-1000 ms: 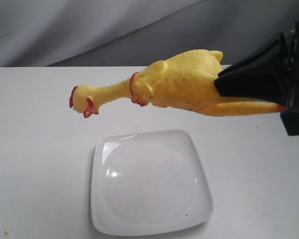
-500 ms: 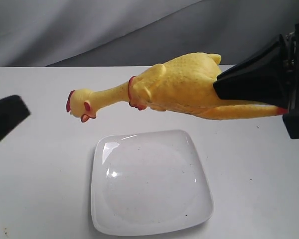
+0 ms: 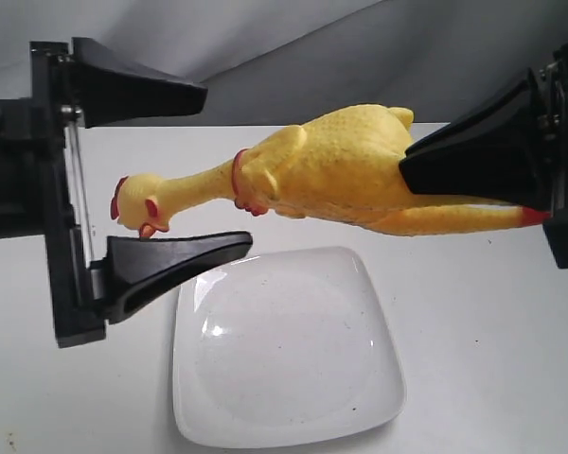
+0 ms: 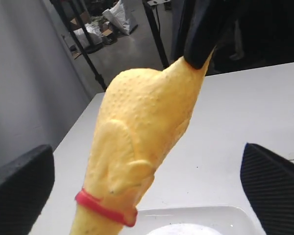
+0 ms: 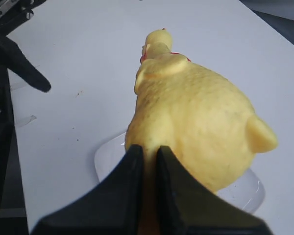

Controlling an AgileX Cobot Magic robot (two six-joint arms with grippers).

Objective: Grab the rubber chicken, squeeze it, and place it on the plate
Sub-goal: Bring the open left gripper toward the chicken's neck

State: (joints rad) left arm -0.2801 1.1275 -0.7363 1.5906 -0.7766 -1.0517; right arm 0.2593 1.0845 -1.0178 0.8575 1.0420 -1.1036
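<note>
Exterior view: I hold the rubber chicken [image 3: 341, 170] level in the air across the upper middle of the frame, head toward the left. It is above the plate [image 3: 284, 416] and clear of it.
Right gripper [image 3: 407, 165]: clamped on the chicken's rear end at the right edge. I read this as the carrying grip, which leaves the body and neck free.
Left gripper [image 3: 228, 169]: jaws spread wide at the left of the frame, one finger above the head and neck and one below, with no squeeze applied. The beak sits just over the lower finger; I cannot tell whether they touch.
Left wrist view: the red collar and body lie between the two pads [image 4: 19, 191] with a gap on each side, placed, I judge, for the squeeze.
Right wrist view: the fingers [image 5: 132, 186] pinch the narrow leg end, so the plump body hangs forward over the plate.
Plate: it rests on the white table [image 3: 492, 359] at the lower middle of the exterior view, directly under the body for a short drop.
Step in hand: squeeze not yet made; placing comes after.
</note>
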